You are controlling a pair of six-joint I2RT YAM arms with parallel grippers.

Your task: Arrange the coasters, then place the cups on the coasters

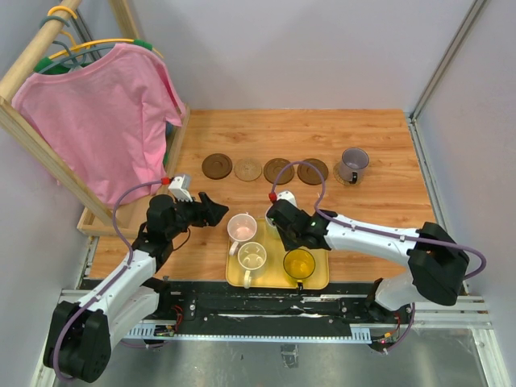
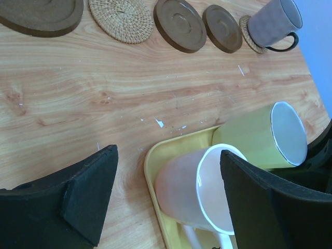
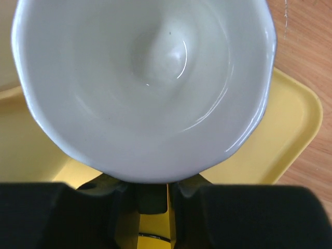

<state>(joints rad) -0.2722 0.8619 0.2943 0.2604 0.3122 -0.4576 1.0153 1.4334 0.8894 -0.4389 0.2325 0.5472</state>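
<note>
Right pincer (image 3: 150, 196) clamped, it appears, on the handle of the green cup (image 3: 145, 78), which stands upright near a corner of the yellow tray (image 3: 295, 119). Left pincer (image 2: 167, 155) is spread wide near the pink cup (image 2: 192, 192). Risk: a handle-only hold may let this glossy, white-lined cup swing and strike its neighbours.

No lettering, brand or number can be read on the cups (image 1: 243, 226), coasters (image 1: 248, 168) or tray (image 1: 276, 279).
</note>
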